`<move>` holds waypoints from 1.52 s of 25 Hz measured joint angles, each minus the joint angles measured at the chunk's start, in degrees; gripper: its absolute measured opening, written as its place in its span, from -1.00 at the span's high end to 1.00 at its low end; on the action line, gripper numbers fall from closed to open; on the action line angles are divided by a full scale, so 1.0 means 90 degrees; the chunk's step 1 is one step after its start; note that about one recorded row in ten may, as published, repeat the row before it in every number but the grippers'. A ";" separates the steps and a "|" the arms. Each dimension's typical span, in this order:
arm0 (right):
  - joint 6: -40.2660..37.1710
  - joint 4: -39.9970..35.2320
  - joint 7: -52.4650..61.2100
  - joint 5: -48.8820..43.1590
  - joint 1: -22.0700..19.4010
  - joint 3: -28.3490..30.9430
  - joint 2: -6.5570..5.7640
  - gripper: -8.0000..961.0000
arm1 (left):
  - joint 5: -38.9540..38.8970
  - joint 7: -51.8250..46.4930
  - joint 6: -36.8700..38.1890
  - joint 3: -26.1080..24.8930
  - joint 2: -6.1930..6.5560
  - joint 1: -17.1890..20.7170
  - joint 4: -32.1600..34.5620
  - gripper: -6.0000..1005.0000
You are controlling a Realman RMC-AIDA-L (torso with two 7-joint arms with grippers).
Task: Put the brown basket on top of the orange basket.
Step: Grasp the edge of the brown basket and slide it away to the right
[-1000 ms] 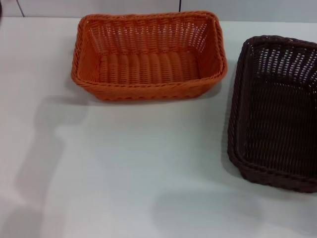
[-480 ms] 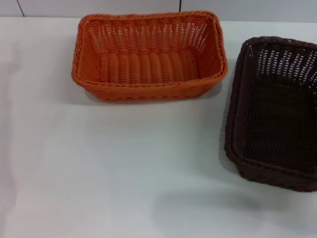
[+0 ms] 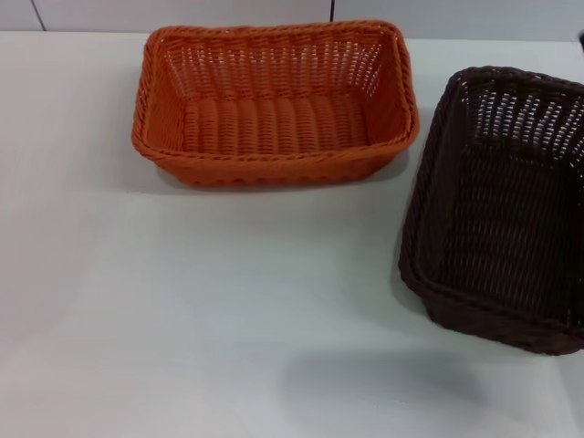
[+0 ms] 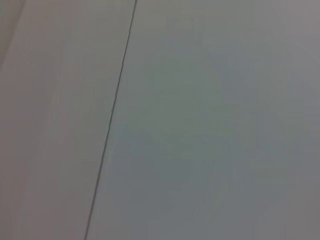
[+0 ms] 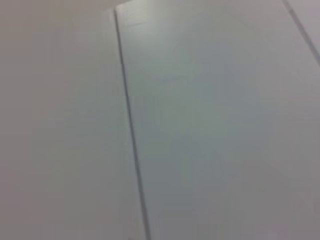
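White desk, matte, a soft shadow on its near edge. Brown basket at the right, partly cut by the head view's edge, near end tilted leftward; since a second ago that near corner has swung further left and its shadow widened. Orange basket farther back, centre-left, unmoved, only a narrow gap from the brown. Pale panelled wall behind. Neither gripper visible; fingers cannot be told.
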 joint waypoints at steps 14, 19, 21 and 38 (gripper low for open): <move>-1.0922 -0.5277 -0.0242 -0.0581 0.0130 0.4366 0.0080 -0.59 | -0.0034 0.0289 -0.0654 -0.0045 0.0032 -0.0073 -0.0273 -0.50; -1.5839 -0.6254 -0.0771 -0.0533 0.1270 0.6674 0.0799 -0.59 | -0.0037 0.0597 -0.0792 -0.0042 0.0036 -0.0087 -0.0246 -0.50; -1.7535 -0.6302 -0.0733 -0.0455 0.1857 0.7147 0.0754 -0.59 | -0.0039 0.0631 -0.0803 -0.0048 0.0035 -0.0083 -0.0252 -0.50; -2.2440 -0.5154 -0.1077 -0.0392 0.3195 0.7705 0.0722 -0.59 | -0.0014 0.0668 -0.1372 -0.0151 0.0040 -0.0272 -0.0308 -0.50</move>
